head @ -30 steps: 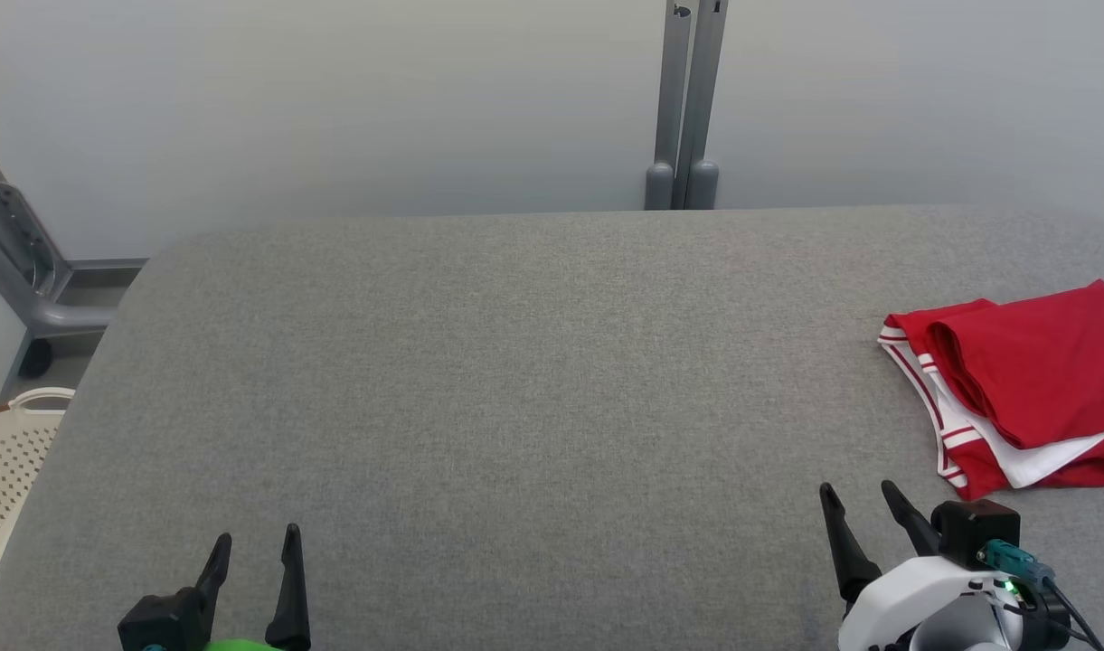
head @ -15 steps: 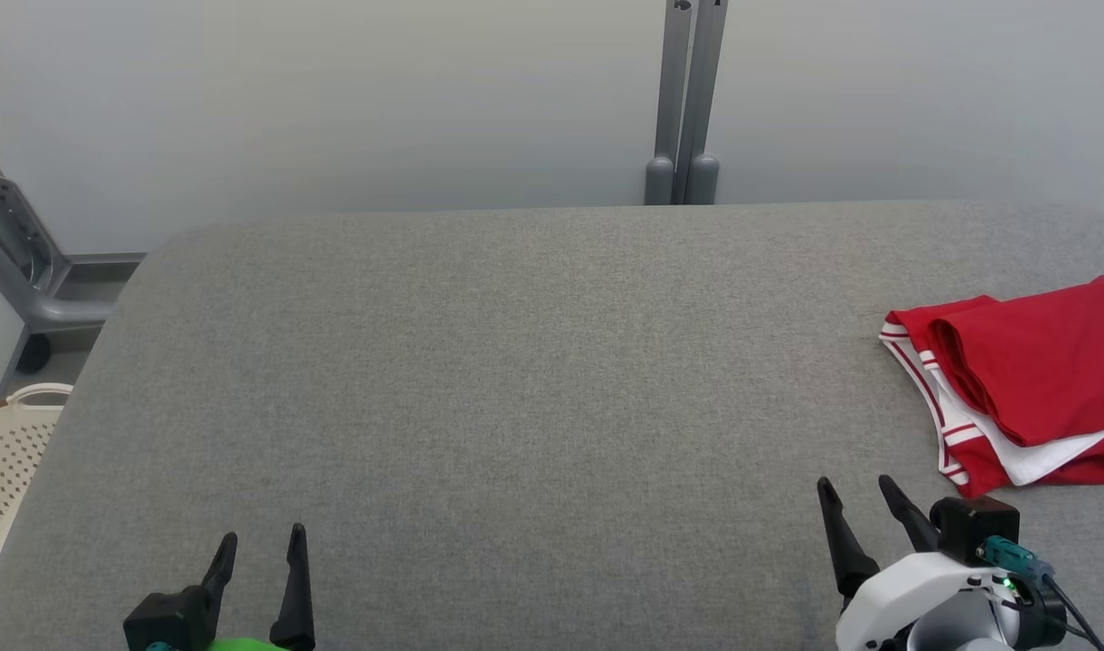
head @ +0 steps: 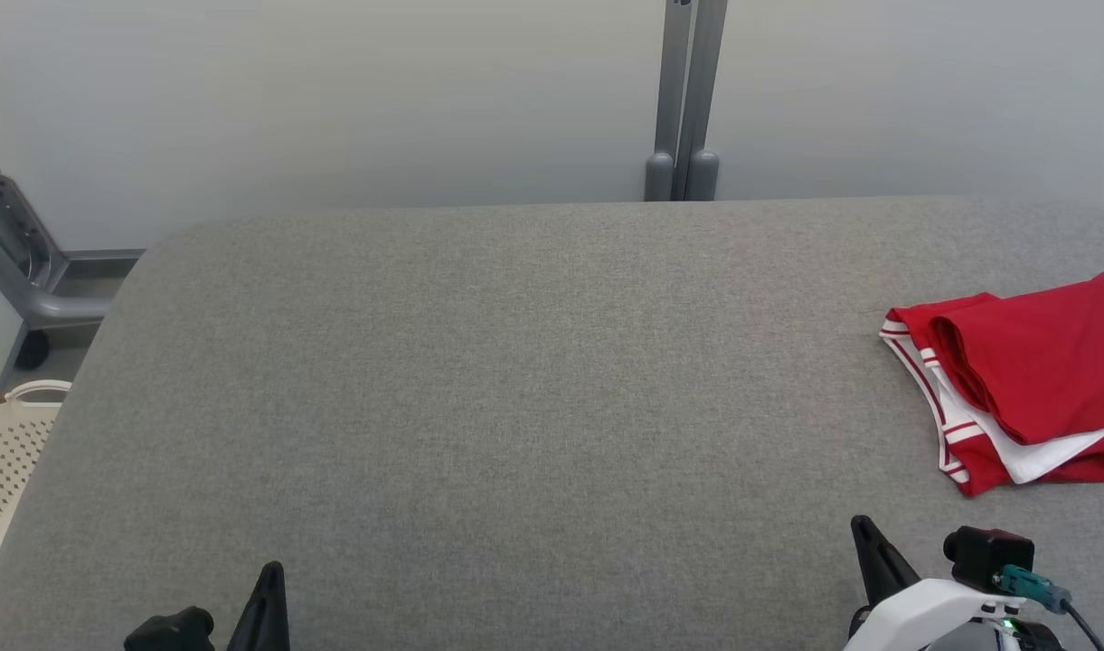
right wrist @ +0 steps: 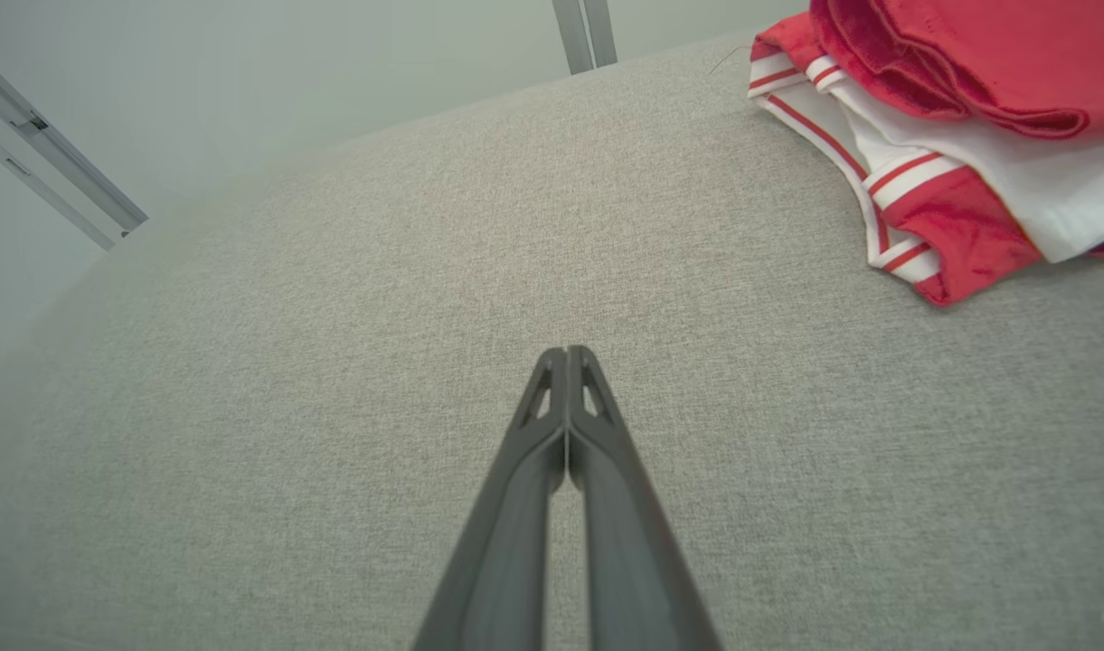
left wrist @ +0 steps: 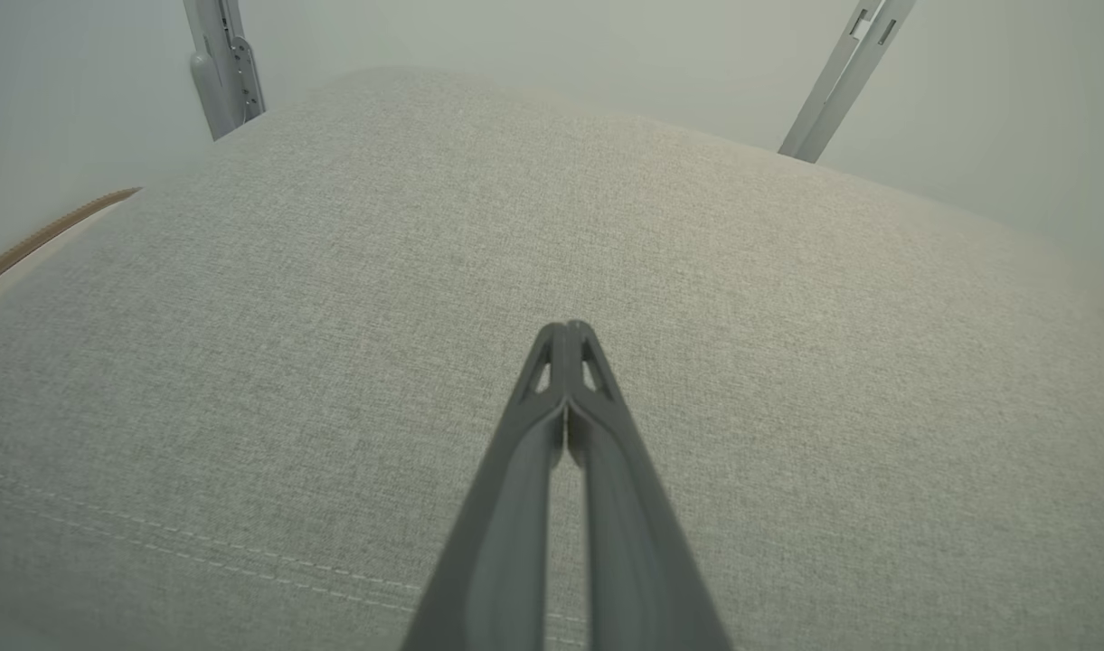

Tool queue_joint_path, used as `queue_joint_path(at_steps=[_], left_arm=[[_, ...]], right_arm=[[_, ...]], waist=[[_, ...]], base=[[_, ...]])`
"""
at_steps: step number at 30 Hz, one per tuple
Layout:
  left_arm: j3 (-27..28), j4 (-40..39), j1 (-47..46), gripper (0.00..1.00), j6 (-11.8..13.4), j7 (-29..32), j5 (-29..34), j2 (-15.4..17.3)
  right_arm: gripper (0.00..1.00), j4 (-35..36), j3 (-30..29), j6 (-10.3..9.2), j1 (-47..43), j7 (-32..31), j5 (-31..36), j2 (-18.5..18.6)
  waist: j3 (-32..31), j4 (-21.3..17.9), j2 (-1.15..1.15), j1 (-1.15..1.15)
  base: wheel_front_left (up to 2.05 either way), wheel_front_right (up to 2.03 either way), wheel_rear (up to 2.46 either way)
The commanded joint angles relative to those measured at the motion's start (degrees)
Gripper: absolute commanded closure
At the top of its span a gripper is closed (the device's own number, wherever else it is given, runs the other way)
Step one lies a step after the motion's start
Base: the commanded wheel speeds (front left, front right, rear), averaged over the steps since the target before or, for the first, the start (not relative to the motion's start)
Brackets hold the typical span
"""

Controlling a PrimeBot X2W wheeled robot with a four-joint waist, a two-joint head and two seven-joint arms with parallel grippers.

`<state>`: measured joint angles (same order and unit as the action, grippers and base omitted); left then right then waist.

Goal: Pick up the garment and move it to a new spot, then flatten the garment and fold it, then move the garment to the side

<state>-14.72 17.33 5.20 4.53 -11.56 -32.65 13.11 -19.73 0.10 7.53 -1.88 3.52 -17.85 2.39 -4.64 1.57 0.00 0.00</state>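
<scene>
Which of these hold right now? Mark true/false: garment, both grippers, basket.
1. The red and white garment lies folded near the right side of the grey table. True.
2. The right gripper is shut on the garment. False: its fingers are closed on nothing, over bare table, apart from the garment.
3. The left gripper is shut with nothing between its fingers. True.
4. The garment sits inside the cream basket. False: the basket stands off the table's left edge and the garment lies on the table.
</scene>
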Motion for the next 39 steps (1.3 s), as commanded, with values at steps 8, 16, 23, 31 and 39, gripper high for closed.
queue_joint_path(at_steps=[8, 16, 23, 31, 39], left_arm=[[2.75, -0.98, -2.87, 1.00, -1.65, 2.43, -7.85, -1.06], [4.52, -1.25, -4.01, 1.00, -2.84, 4.39, -13.89, -2.12], [5.93, -1.45, -4.92, 1.00, -3.79, 5.93, -18.65, -2.95], [7.43, -1.65, -5.91, 1.00, -4.82, 7.62, -23.79, -3.85], [8.84, -1.82, -6.77, 1.00, -5.79, 9.13, -28.41, -4.64]], right_arm=[[1.00, 2.92, -1.16, -0.01, 0.87, -0.84, -10.00, 0.21], [1.00, 4.23, -2.00, -0.01, 0.79, -1.63, -17.54, 0.25], [1.00, 5.21, -2.71, -0.02, 0.78, -2.31, -23.58, 0.29], [1.00, 6.23, -3.49, -0.02, 0.79, -3.04, -29.93, 0.34], [1.00, 7.16, -4.21, -0.03, 0.81, -3.74, -35.75, 0.38]], waist=[[0.34, -0.11, 0.00, 0.00], [0.67, -0.22, 0.00, 0.00], [0.95, -0.31, 0.00, 0.00], [1.28, -0.42, 0.00, 0.00], [1.60, -0.53, 0.00, 0.00]], base=[[0.00, 0.00, 0.00], [0.00, 0.00, 0.00], [0.00, 0.00, 0.00], [0.00, 0.00, 0.00], [0.00, 0.00, 0.00]])
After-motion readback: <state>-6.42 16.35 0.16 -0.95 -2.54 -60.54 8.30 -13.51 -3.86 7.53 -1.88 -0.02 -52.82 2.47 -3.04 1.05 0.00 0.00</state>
